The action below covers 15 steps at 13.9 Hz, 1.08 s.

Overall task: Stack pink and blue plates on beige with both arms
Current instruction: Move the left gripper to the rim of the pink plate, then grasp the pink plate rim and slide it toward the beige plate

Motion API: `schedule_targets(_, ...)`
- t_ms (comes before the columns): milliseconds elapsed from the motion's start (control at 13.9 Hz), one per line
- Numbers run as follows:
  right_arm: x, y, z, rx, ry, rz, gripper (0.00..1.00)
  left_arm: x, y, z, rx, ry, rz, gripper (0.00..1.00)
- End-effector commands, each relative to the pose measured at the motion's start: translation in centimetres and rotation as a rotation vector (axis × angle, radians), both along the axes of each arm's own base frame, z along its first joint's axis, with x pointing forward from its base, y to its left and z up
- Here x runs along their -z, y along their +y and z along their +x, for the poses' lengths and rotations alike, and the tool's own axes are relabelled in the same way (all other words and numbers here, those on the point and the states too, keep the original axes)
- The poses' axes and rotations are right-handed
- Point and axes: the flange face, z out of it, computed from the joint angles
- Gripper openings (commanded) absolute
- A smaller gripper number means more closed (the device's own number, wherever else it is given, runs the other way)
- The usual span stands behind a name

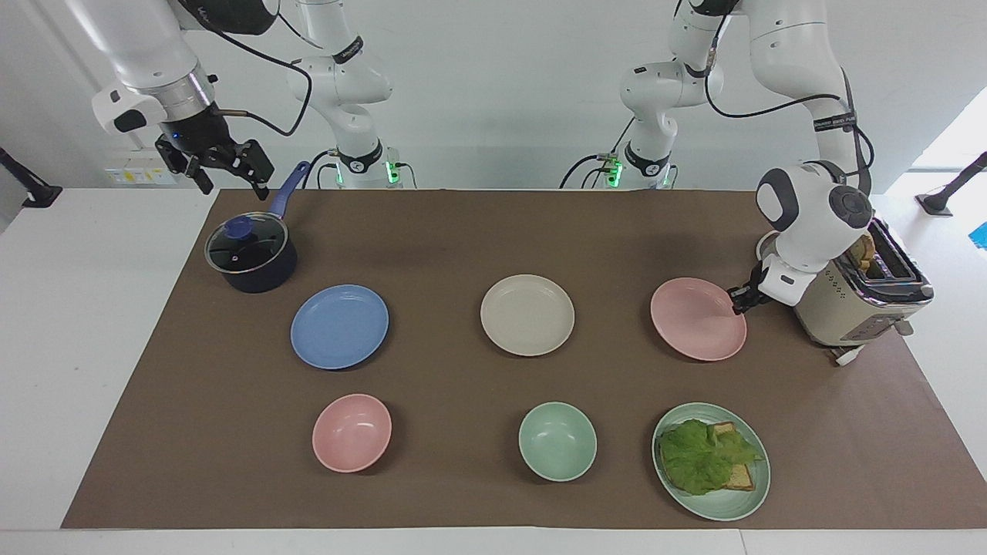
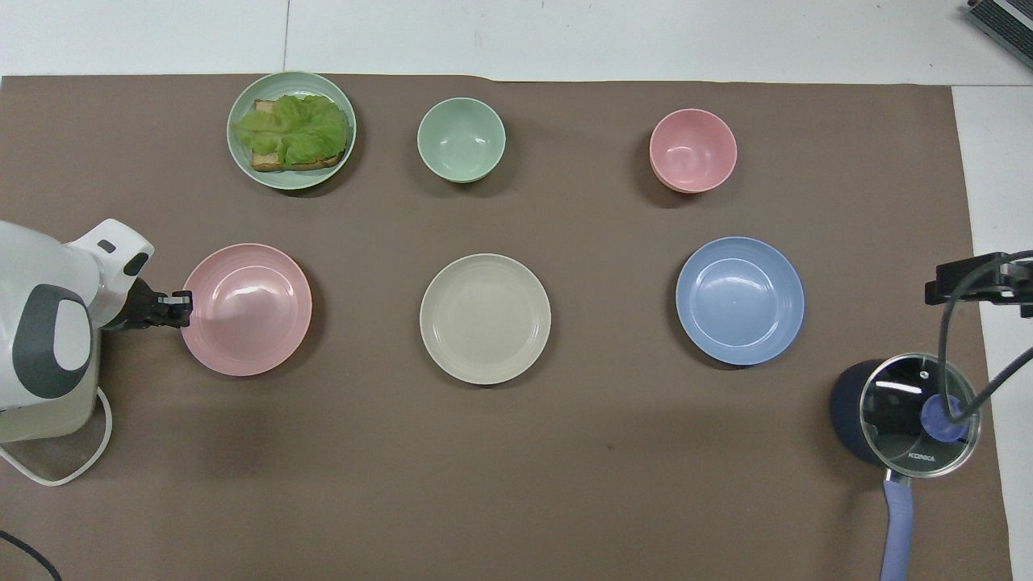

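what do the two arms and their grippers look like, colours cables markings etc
Both are white jointed arms with rounded segments, dark grey caps on the joints and black bands with white lettering. Black cables loop along each, and green lights glow at the bases. The left gripper is small and black under a white wrist block. The right gripper is black with two fingers, under a silver ring and a white camera-like block.

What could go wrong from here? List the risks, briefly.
1. The left gripper is shut on only the rim of the pink plate; such an edge pinch may let the plate tilt or slip during the carry.
2. The toaster stands right beside that arm's wrist, so a swing could bump it.
3. The right gripper waits open above the pot; reaching down for the blue plate could clip the pot's handle.
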Motion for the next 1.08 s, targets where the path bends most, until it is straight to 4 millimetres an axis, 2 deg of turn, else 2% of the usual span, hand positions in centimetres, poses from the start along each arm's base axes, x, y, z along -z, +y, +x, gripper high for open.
schedule_targets(0, -0.1, -0.2, -0.8, 0.026, -0.01, -0.007, 1.0, 0.0, -0.2, -0.4, 0.006, 0.044, 0.006, 0.0)
schedule_targets(215, -0.1, -0.2, -0.8, 0.026, -0.01, -0.007, 1.0, -2.4, -0.5, 0.1, 0.015, 0.085, 0.002, 0.0)
schedule_targets(358, 0.0, -0.1, -0.8, 0.026, -0.007, -0.007, 1.0, -4.8, -1.6, 0.6, 0.035, 0.106, -0.002, 0.0)
schedule_targets(645, 0.0, -0.1, -0.8, 0.026, -0.01, -0.007, 1.0, -9.2, -2.6, 0.5, 0.039, 0.124, -0.037, 0.0)
schedule_targets(860, 0.0, -0.2, -0.8, 0.028, -0.01, -0.007, 1.0, -11.7, -6.0, 0.0, 0.053, 0.086, -0.091, 0.0)
schedule_targets(932, 0.0, -0.1, -0.8, 0.026, -0.01, -0.007, 1.0, -12.1, -7.7, -0.2, 0.044, 0.087, -0.097, 0.0)
schedule_targets(1004, 0.0, -0.2, -0.8, 0.028, -0.01, -0.007, 1.0, -12.1, -10.4, -0.3, 0.028, 0.086, -0.093, 0.0)
